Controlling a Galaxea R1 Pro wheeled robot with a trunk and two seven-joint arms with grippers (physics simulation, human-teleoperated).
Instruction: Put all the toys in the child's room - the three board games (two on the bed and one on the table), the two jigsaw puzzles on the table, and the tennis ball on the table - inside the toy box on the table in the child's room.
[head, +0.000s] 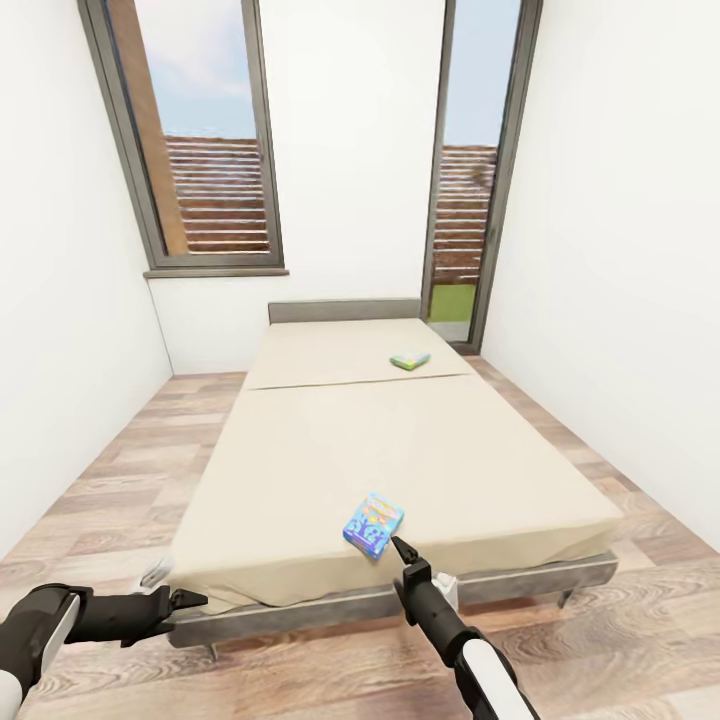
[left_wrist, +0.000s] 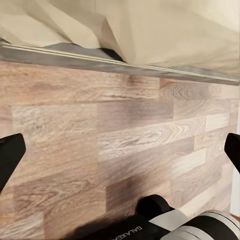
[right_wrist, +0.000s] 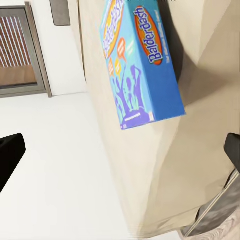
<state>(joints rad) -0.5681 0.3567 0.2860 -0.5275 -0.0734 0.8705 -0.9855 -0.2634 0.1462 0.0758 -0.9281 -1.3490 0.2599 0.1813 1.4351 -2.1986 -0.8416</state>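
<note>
Near the foot edge of the bed (head: 330, 450), a blue board game (head: 373, 524) lettered Balderdash (right_wrist: 142, 65) lies flat on the beige mattress. A second board game (head: 409, 360), small and green-blue, rests far up the bed near the pillow end. My right gripper (head: 402, 552) is open just in front of the blue box, a little short of it and pointing at it. At the bed's left front corner, over the floor, my left gripper (head: 190, 600) hangs low and open with nothing between its fingers (left_wrist: 10, 157). The toy box, table, puzzles and ball are out of view.
White walls close in on both sides of the bed, leaving strips of wood-plank floor (head: 110, 470) left and right. A window (head: 200, 140) and a tall glass door (head: 470, 180) stand behind the headboard. The grey bed frame (head: 540, 577) runs along the foot.
</note>
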